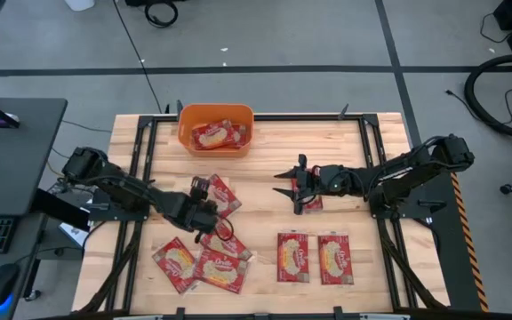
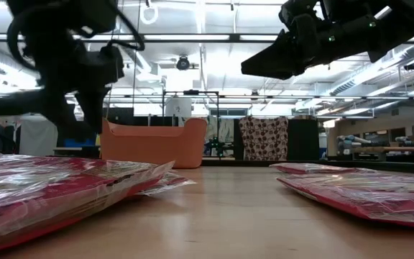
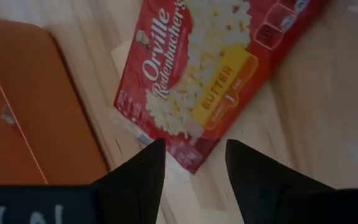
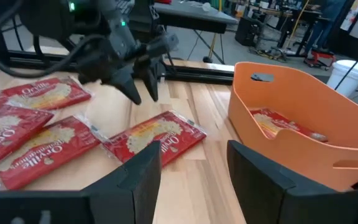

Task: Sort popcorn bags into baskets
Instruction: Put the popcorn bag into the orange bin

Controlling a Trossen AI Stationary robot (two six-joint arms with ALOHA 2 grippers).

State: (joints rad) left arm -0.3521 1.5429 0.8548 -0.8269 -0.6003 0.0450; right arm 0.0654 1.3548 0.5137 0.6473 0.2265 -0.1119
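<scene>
Hovering over one corner of a tilted bag (image 3: 197, 74), the left pincer (image 1: 204, 213) has its jaws parted and empty, the corner lying between the fingertips (image 3: 146, 163) in the left wrist view. That bag's (image 1: 218, 194) long axis runs diagonally across the counter (image 1: 265, 169), slanting toward the basket (image 1: 216, 131), which sits at the far edge with a packet already inside. The left arm is plainly the nearer one. Farther right, the right pincer (image 1: 284, 184) is partly open, holding nothing, above another bag (image 1: 309, 201).

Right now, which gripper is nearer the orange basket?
Left. The left gripper hovers just below the basket, over a popcorn bag; the right gripper sits farther off, toward the table's middle.
</scene>
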